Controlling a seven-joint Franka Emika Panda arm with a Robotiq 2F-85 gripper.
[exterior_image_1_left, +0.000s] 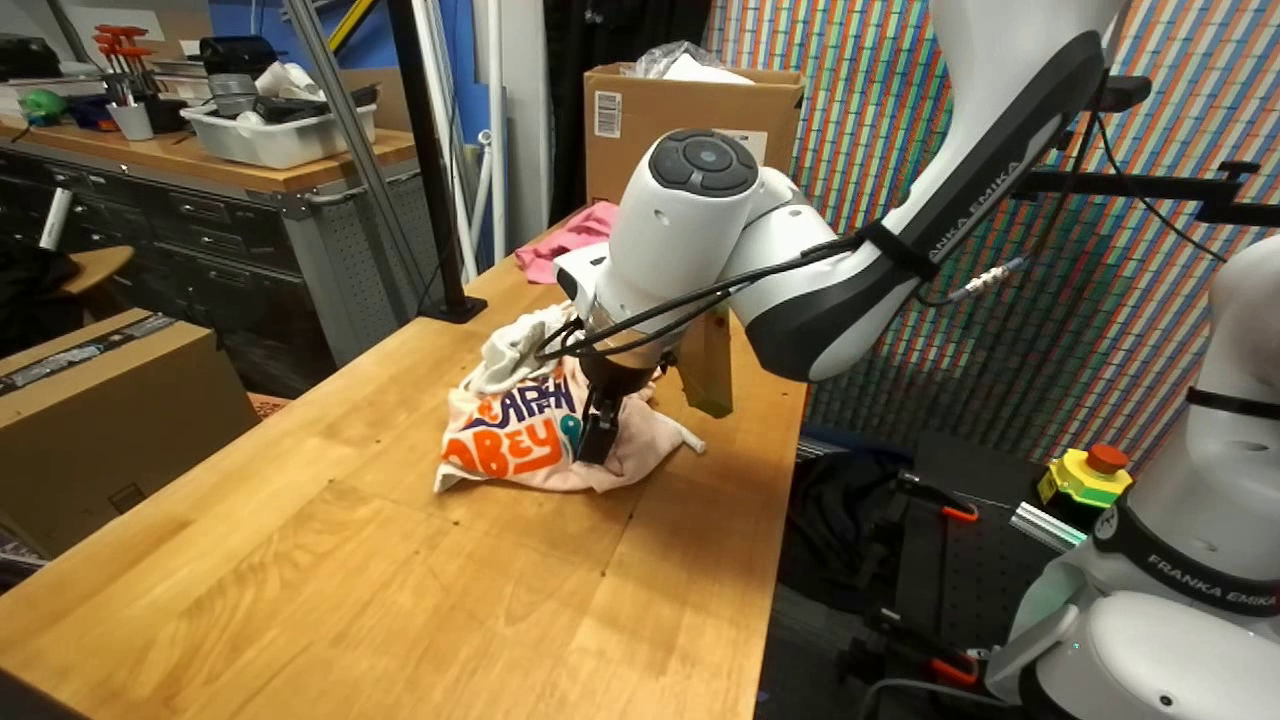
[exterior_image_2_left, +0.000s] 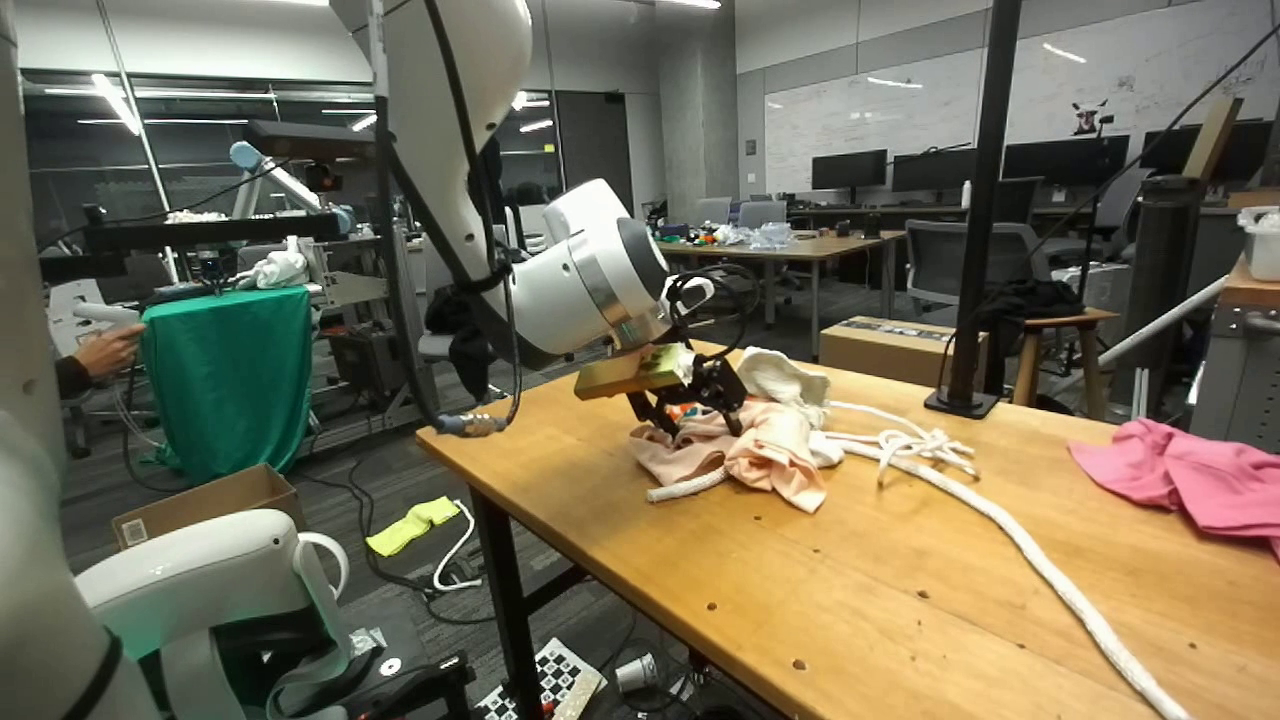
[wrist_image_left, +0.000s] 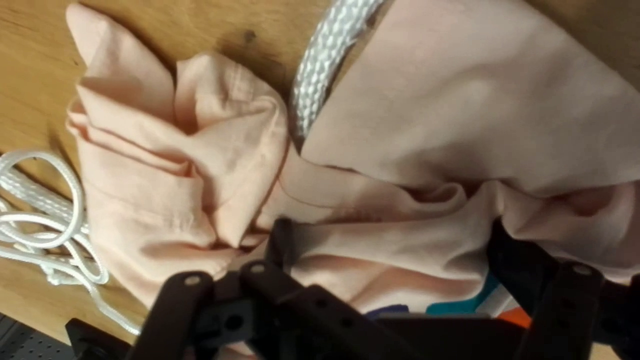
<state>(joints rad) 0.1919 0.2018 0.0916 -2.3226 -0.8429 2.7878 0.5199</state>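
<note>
crumpled, printed peach cloth (wrist_image_left: 475, 120) lies by braided white rope (wrist_image_left: 320, 65) on wooden bench (exterior_image_1_left: 400, 570), arm (exterior_image_1_left: 690, 230) bent downward, 2 jaws apart with fabric folds between.

The arm (exterior_image_1_left: 940, 190) is bent, its wrist (exterior_image_1_left: 665, 240) tilted, the jaws parted and pointing down.

table (exterior_image_2_left: 900, 645) under peach cloth (exterior_image_2_left: 778, 452), rope (exterior_image_2_left: 1042, 567)
</note>
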